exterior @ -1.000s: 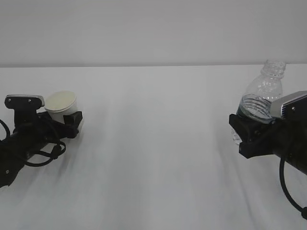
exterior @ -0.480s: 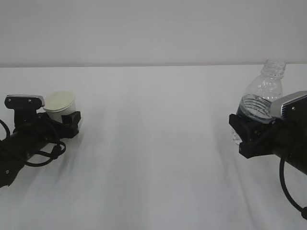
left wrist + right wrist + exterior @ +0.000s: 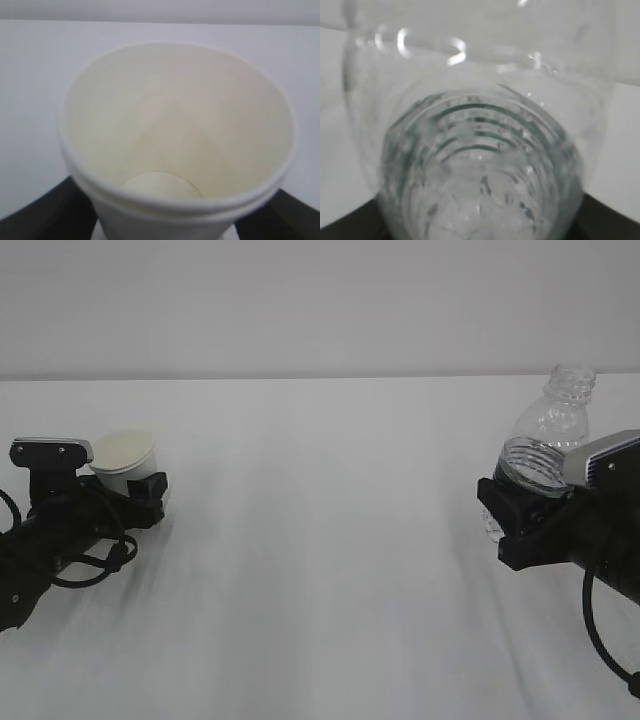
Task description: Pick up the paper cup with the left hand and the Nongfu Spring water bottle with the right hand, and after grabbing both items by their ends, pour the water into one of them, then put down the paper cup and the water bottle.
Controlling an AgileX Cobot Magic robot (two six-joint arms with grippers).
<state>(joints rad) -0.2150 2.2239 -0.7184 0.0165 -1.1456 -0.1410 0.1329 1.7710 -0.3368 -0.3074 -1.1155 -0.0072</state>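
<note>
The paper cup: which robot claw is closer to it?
Left. The left gripper sits around the paper cup; the right gripper is far across the table, around the bottle.

A clear ribbed water bottle (image 3: 480, 165) fills the frame, green-tinted rings visible through its wall, dark gripper fingers (image 3: 350, 227) flanking its base above the white table (image 3: 335, 100).

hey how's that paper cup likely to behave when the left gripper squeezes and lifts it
The paper cup looks empty inside, so it is probably very light. Its thin wall and open rolled rim suggest it could crush or go oval under a hard squeeze. The tapered sides might let it slip downward between the left gripper jaws.
</note>
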